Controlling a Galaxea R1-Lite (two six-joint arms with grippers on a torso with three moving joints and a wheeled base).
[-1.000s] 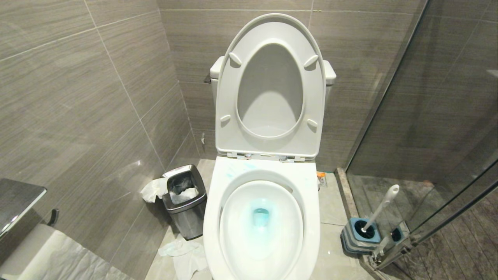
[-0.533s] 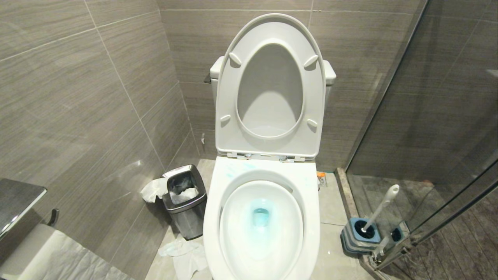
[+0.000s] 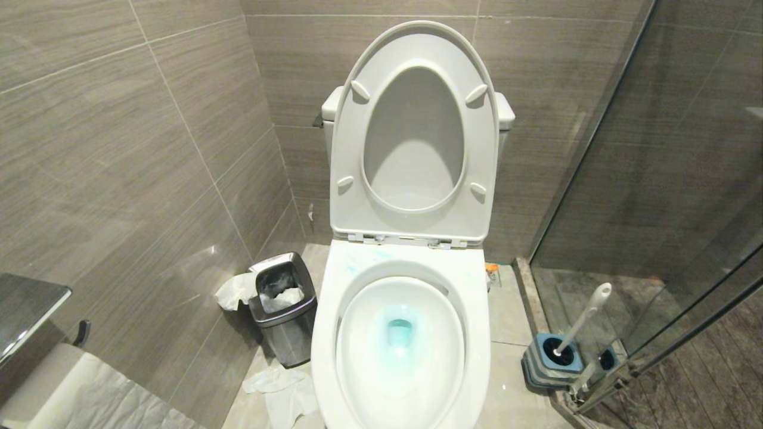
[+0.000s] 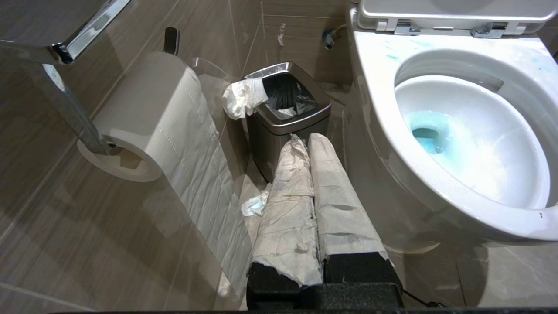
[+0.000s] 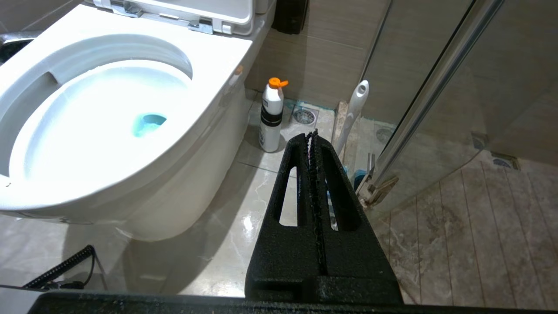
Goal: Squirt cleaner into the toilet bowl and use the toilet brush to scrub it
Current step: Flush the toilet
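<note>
The white toilet bowl (image 3: 325, 333) stands open in the middle of the head view, its seat and lid raised. Turquoise cleaner (image 3: 399, 330) tints the water at the drain, with faint teal smears on the back rim. The toilet brush (image 3: 587, 313) leans in its blue-grey holder (image 3: 551, 357) on the floor to the right of the toilet. No arm shows in the head view. My left gripper (image 4: 307, 137), fingers wrapped in white paper, is shut and empty, low beside the bowl (image 4: 379, 65). My right gripper (image 5: 311, 135) is shut and empty, close in front of the brush handle (image 5: 354, 111).
A white bottle with an orange cap (image 5: 271, 117) stands on the floor beside the toilet base. A steel bin (image 3: 283, 307) and crumpled tissue (image 3: 286, 390) lie left of the toilet. A toilet roll (image 4: 148, 113) hangs on the left wall. A glass shower door (image 3: 656, 179) closes the right.
</note>
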